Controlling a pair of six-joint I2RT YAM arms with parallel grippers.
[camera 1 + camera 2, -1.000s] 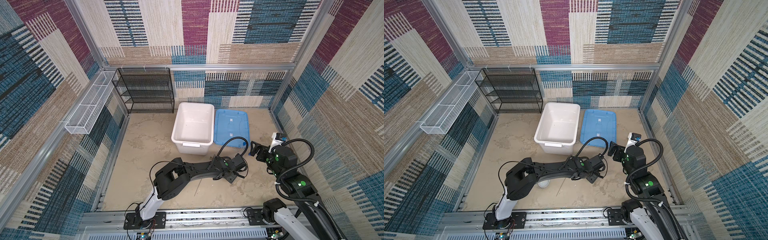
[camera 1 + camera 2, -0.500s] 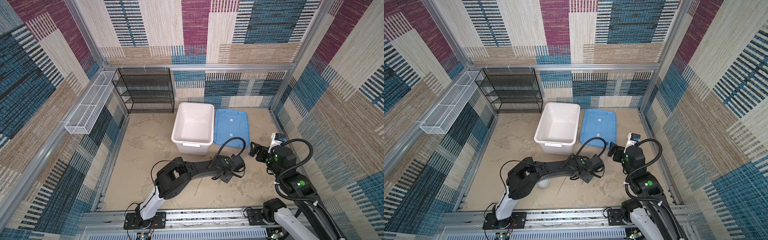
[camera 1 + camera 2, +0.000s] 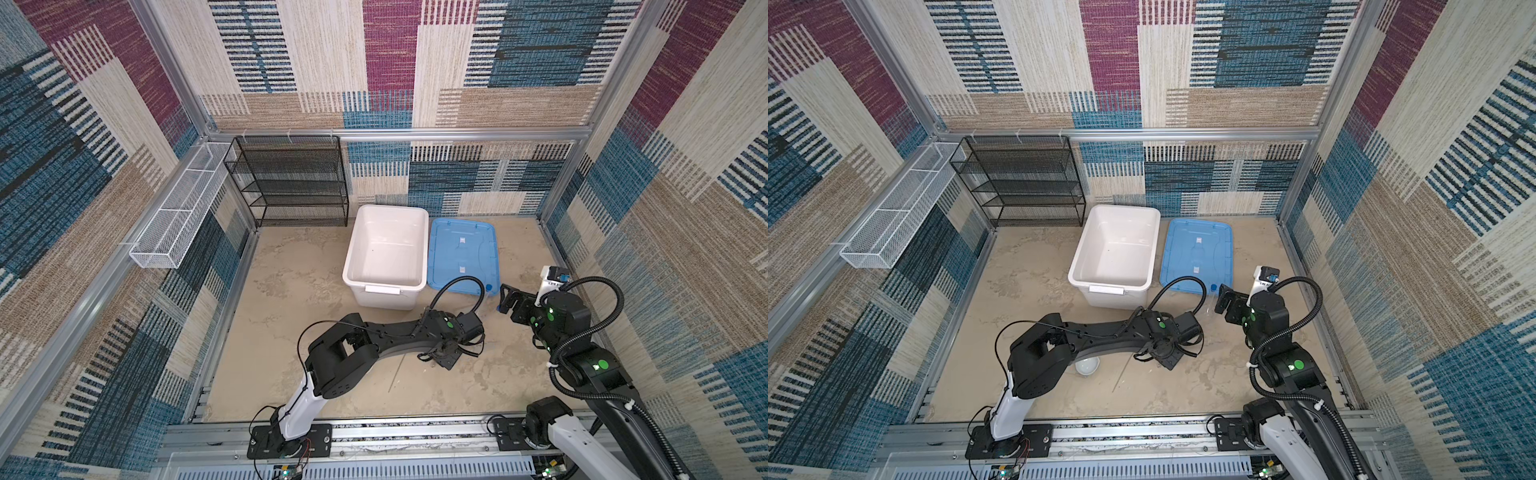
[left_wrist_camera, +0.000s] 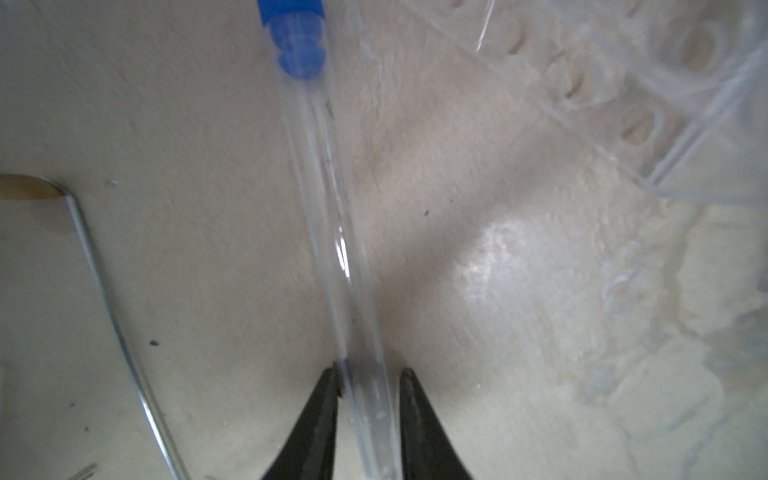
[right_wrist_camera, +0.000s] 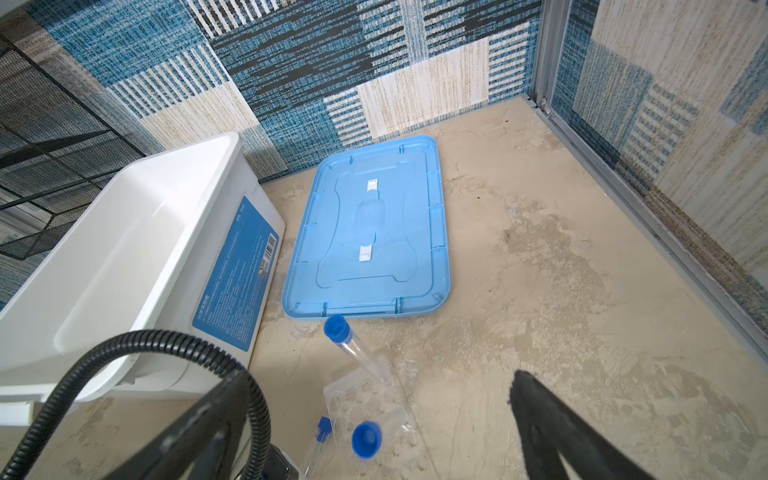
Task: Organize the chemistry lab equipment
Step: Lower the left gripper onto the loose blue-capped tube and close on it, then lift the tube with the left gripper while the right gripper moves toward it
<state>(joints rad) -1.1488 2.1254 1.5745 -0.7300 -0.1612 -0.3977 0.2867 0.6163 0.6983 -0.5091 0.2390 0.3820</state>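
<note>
In the left wrist view my left gripper (image 4: 372,374) is closing on a clear blue-capped tube (image 4: 332,216) that lies low over the floor. Beside it lie the spoon-tipped rod (image 4: 104,291) and a corner of the clear tube rack (image 4: 623,104). In both top views the left gripper (image 3: 446,357) (image 3: 1169,359) points down at the floor, in front of the tub. My right gripper (image 5: 376,378) (image 3: 509,297) hangs open above the rack (image 5: 365,411). One tube (image 5: 357,353) leans in the rack and another (image 5: 365,440) stands capped in it. A small white dish (image 3: 1087,365) shows under the left arm.
The open white tub (image 3: 382,297) stands at the back middle, with its blue lid (image 3: 461,253) flat on the floor to its right. A black mesh shelf (image 3: 291,183) is against the back wall. A white wire basket (image 3: 174,216) hangs on the left wall.
My left gripper has drawn a little back toward the front left, and its jaws have closed in around the tube. The right gripper has stayed open and hardly moved.
</note>
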